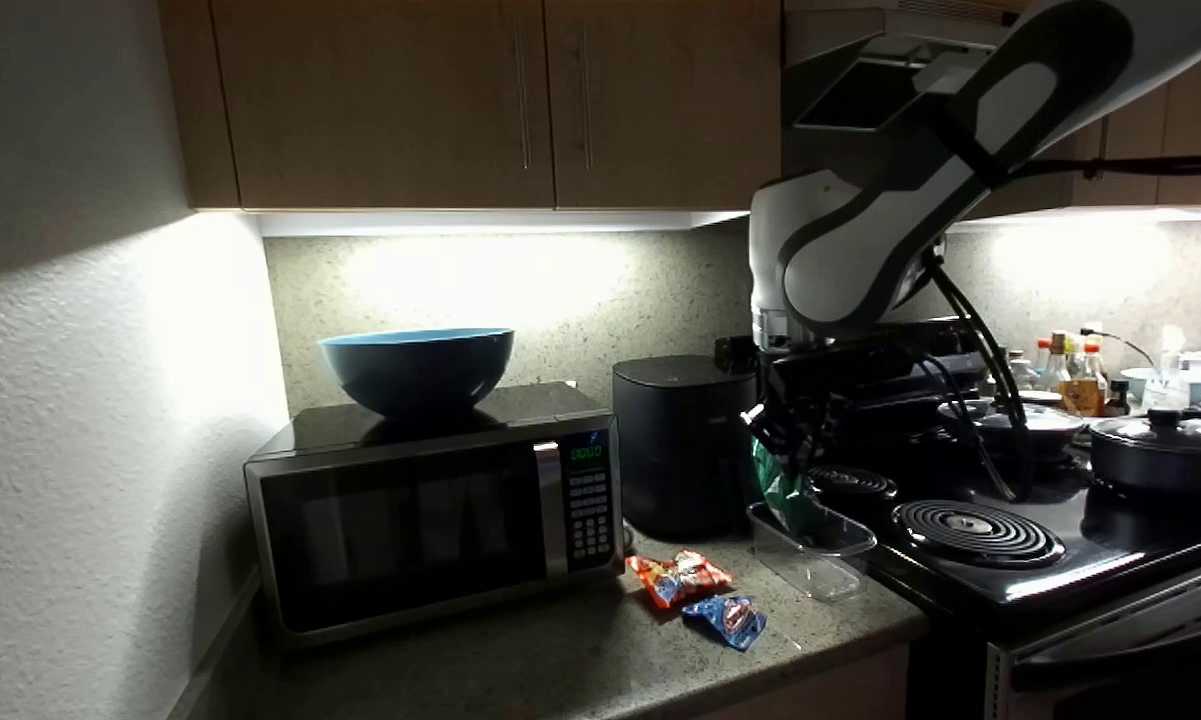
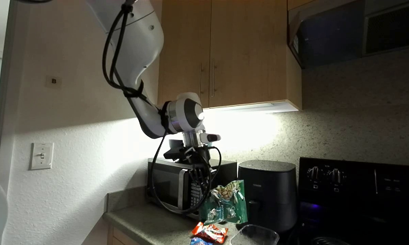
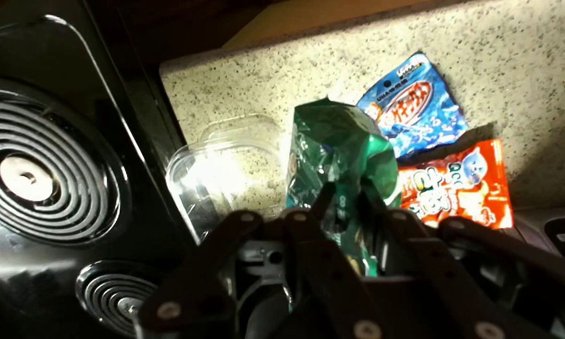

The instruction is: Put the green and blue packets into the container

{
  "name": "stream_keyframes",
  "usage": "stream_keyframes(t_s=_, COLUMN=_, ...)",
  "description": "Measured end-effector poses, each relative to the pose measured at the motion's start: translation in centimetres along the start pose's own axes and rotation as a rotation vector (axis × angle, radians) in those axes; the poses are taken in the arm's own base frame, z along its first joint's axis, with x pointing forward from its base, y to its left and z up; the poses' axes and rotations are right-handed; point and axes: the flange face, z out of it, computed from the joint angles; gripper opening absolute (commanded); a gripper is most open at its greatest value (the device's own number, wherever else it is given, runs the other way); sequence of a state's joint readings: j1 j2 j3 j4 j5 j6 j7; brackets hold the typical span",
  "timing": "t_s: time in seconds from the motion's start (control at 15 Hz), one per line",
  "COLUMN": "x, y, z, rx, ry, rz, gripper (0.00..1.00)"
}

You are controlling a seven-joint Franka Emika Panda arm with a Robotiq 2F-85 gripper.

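Note:
My gripper [image 3: 347,186] is shut on the green packet [image 3: 334,132], which hangs below the fingers. The gripper also shows in both exterior views [image 1: 798,425] [image 2: 202,180], as does the green packet [image 1: 782,490] [image 2: 224,207]. In an exterior view, the packet's lower end overlaps the container's [image 1: 810,570] back rim; I cannot tell whether it touches. In the wrist view, the packet covers the right part of the see-through container [image 3: 183,153]. The blue packet [image 1: 732,620] lies on the counter beside the orange-red packet; the green packet partly hides it in the wrist view [image 3: 418,108].
The orange-red packet [image 1: 678,577] lies between the blue packet and the microwave [image 1: 410,530]. A big blue bowl [image 1: 420,375] stands on the microwave. A black air fryer [image 1: 675,450] stands behind the packets. The stove [image 1: 980,530] borders the counter beside the container.

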State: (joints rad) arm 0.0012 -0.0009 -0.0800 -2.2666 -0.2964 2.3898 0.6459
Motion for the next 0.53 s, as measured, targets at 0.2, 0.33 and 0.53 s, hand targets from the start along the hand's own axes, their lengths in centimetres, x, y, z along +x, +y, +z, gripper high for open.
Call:
stream_keyframes(t_s=0.2, x=-0.6, y=-1.4, z=1.1, rx=0.013, ry=-0.034, rz=-0.01, gripper=0.09)
stream_keyframes(t_s=0.33, x=-0.6, y=-1.5, z=1.3, rx=0.012, ry=-0.037, rz=-0.012, gripper=0.09)
stream_keyframes(t_s=0.53, x=2.3, y=4.1, z=3.0, rx=0.01, ry=-0.012, rz=0.106, gripper=0.09)
